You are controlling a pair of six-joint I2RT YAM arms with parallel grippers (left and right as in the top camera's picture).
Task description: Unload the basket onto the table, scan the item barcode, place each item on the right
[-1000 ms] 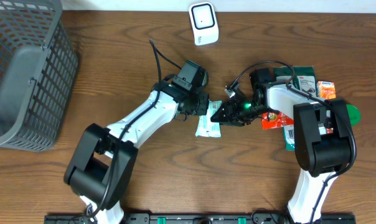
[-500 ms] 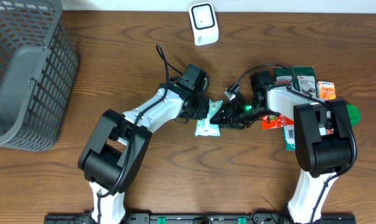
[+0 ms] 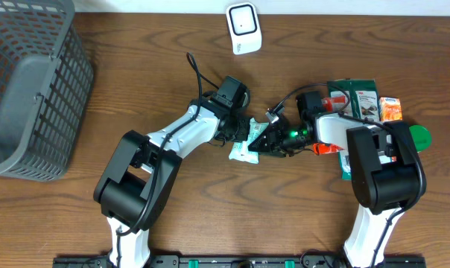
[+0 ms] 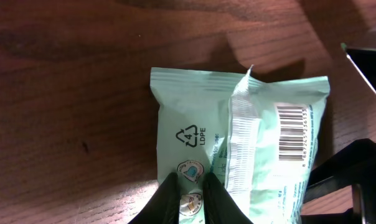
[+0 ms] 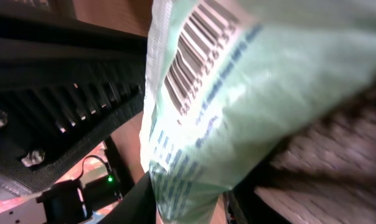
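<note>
On the desk the basket stands at the back left corner, the scanner at the back edge, the packet in the middle, other goods right of it.

The top view is bright and sharp. Shadow darkens the table in the left wrist view. The right one is blurry, maybe too close.

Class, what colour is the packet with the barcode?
The packet is pale mint green; the left wrist view shows it best.
</note>
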